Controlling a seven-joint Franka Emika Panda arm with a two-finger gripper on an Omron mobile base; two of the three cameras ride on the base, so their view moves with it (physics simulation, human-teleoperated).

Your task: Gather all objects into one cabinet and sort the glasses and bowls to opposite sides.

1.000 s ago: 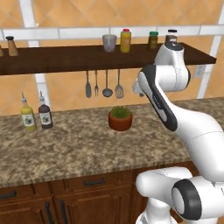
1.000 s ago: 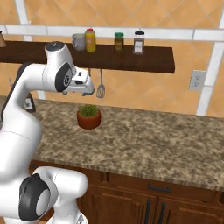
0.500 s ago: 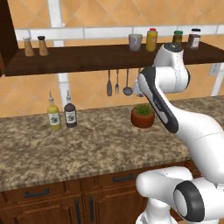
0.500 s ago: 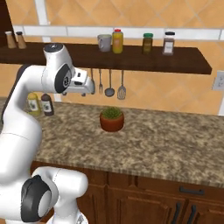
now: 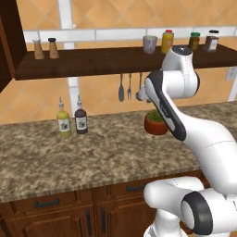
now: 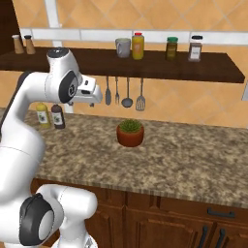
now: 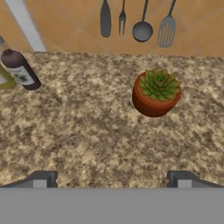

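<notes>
Left base view: grey tumbler (image 5: 149,44) upright on long dark wall shelf (image 5: 92,62), just left of yellow bottle (image 5: 167,41). Gripper (image 7: 112,179) jaws wide, empty, hovering above granite tabletop (image 7: 87,131). Terracotta plant pot (image 7: 155,93) on tabletop ahead of it. Utensils (image 6: 124,92) hang under shelf. Two sauce bottles (image 5: 71,120) stand side by side at wall.

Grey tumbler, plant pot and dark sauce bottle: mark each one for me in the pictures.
grey tumbler (image 5: 149,44), left base view, middle of its side wall, on the wall shelf.
plant pot (image 7: 151,101), hand view, front of its terracotta wall.
dark sauce bottle (image 5: 81,122), left base view, on its label.
</notes>
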